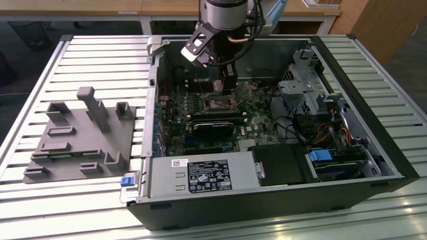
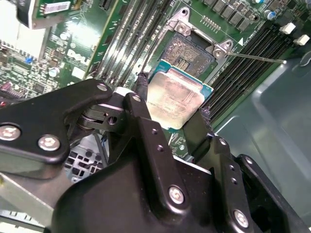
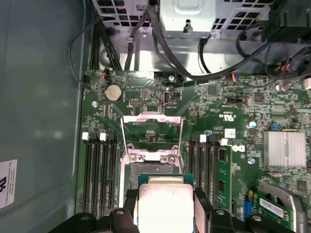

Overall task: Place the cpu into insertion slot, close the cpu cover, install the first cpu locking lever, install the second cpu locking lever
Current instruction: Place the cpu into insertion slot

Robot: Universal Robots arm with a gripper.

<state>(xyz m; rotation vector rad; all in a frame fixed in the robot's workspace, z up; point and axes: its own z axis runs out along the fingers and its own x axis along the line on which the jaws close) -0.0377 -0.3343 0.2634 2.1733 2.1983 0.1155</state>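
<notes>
Between the two black fingers (image 2: 146, 124) of my claw (image 2: 172, 104), the cpu (image 2: 177, 97) is being gripped by its opposite edges, its pale metal face showing in both wrist views. It is hanging just beside the insertion slot (image 2: 187, 51) and overlapping the slot's near edge; I cannot tell whether it is touching. The slot is lying open, its dark centre bare. In the first wrist view the cpu cover (image 3: 151, 118) is standing tilted up beyond the slot, its window framing the green circuit board (image 3: 233, 107). A thin metal lever (image 2: 257, 57) is sticking out sideways from the slot's corner. Long black memory slots (image 3: 99, 170) are running along both sides. In the exterior view my arm (image 1: 223, 15) is standing over the opened computer case (image 1: 373, 130), which is lying on the slatted table (image 1: 100, 55) beside a grey fixture (image 1: 80, 135).
</notes>
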